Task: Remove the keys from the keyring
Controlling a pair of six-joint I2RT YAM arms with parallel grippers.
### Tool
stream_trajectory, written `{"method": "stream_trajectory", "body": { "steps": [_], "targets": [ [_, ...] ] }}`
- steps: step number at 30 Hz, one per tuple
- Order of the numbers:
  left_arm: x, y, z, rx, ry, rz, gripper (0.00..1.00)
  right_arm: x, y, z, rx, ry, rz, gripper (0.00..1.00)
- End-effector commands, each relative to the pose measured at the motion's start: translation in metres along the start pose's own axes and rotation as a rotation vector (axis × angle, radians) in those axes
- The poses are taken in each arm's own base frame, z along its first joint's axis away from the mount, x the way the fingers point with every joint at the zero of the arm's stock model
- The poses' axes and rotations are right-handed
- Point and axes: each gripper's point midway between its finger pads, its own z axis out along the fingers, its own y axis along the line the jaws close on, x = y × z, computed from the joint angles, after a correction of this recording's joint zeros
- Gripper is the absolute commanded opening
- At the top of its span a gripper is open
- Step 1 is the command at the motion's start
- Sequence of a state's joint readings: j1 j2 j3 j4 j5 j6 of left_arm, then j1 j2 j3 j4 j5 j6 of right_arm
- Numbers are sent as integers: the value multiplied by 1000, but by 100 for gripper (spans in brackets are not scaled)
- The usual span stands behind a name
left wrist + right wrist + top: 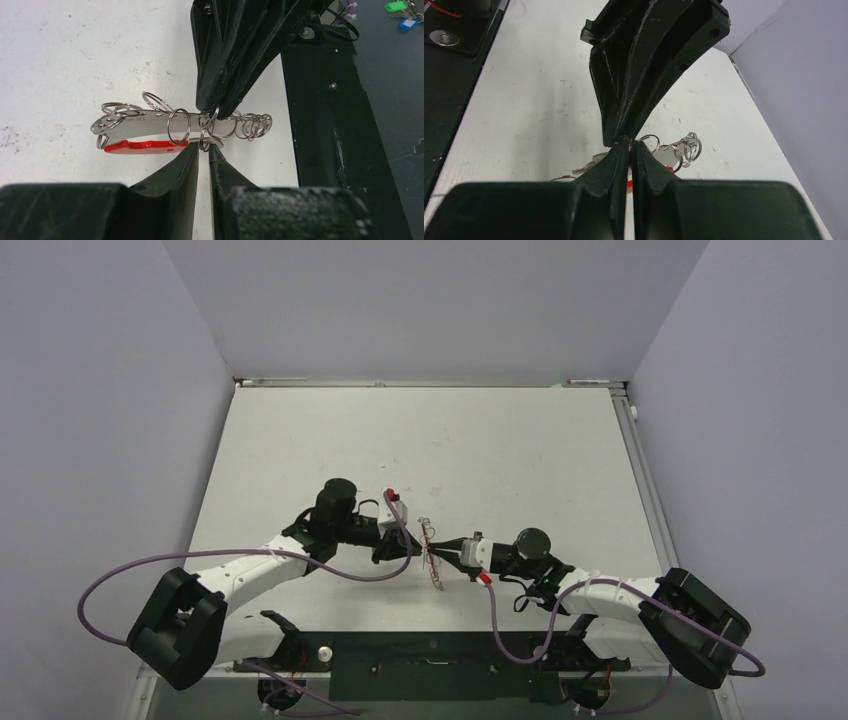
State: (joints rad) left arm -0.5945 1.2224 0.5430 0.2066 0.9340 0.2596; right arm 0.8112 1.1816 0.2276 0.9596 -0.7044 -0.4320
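The keyring (177, 127) is a bunch of thin metal rings on a curved silver strip (135, 125) with a red curved piece (140, 146), held well above the table's near middle (432, 560). My left gripper (204, 147) is shut on a small ring and a flat silver piece at the bunch's lower edge. My right gripper (216, 111) comes from the opposite side and is shut on a ring at the upper edge. In the right wrist view my right gripper (630, 145) meets the left fingertips (619, 131) tip to tip. A flat silver key (589, 161) pokes out to the left.
The black base plate (325, 125) lies at the table's near edge. Green (396, 6) and blue (406, 24) key tags lie beyond it. Grey walls close in the white table (420, 440) on three sides. Purple cables (330, 562) loop from both arms.
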Motion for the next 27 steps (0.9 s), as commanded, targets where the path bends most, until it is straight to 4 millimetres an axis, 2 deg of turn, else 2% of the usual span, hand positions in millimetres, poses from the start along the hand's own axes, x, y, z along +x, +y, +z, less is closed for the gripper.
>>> {"method": "stream_trajectory", "body": {
  "steps": [1, 4, 15, 22, 27],
  "targets": [
    [-28, 4, 4, 30, -58, 24, 6, -28, -6, 1, 4, -110, -60, 5],
    [-29, 6, 6, 39, -58, 3, 0, -30, -5, 0, -1, -119, -62, 5],
    [-29, 11, 14, 60, -62, -41, 0, -33, -9, 2, 16, -141, -51, 5],
    [-18, 16, 18, 45, -37, -82, 0, -30, -14, 2, 47, -131, -38, 5],
    [-5, 21, 9, 27, -5, -139, 0, -18, -24, 0, 93, -79, -7, 5]
  ]
}}
